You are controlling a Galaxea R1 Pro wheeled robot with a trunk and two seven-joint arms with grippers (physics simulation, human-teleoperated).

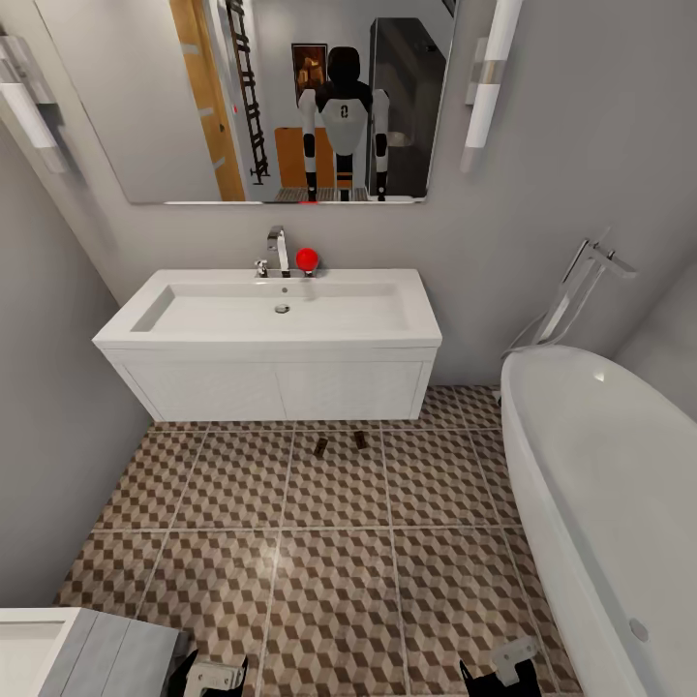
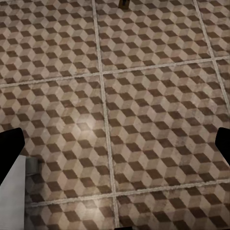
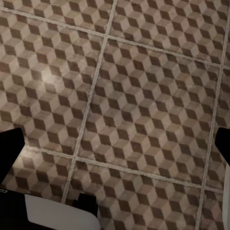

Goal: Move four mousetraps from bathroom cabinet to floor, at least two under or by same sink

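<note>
Two mousetraps lie on the bathroom floor [image 1: 329, 542] just in front of the sink [image 1: 276, 315], at the foot of its white vanity: one mousetrap [image 1: 320, 447] and a second mousetrap [image 1: 360, 439] close beside it, apart from each other. Both appear small and dark at this range; each long axis seems to run roughly toward the vanity and back toward the robot, the left one slightly tilted, though detail is too fine to confirm which end bears the wire. The left gripper [image 1: 215, 673] and right gripper [image 1: 503, 668] hang low over the tiles; in each wrist view the dark fingers sit at opposite edges with bare floor between, so both pincers stand wide and empty. Risk assessment: the remaining traps presumably await retrieval, and turning the base away in this tight space between bathtub [image 1: 600, 465] and vanity could nudge the placed pair or clip the tub.
</note>
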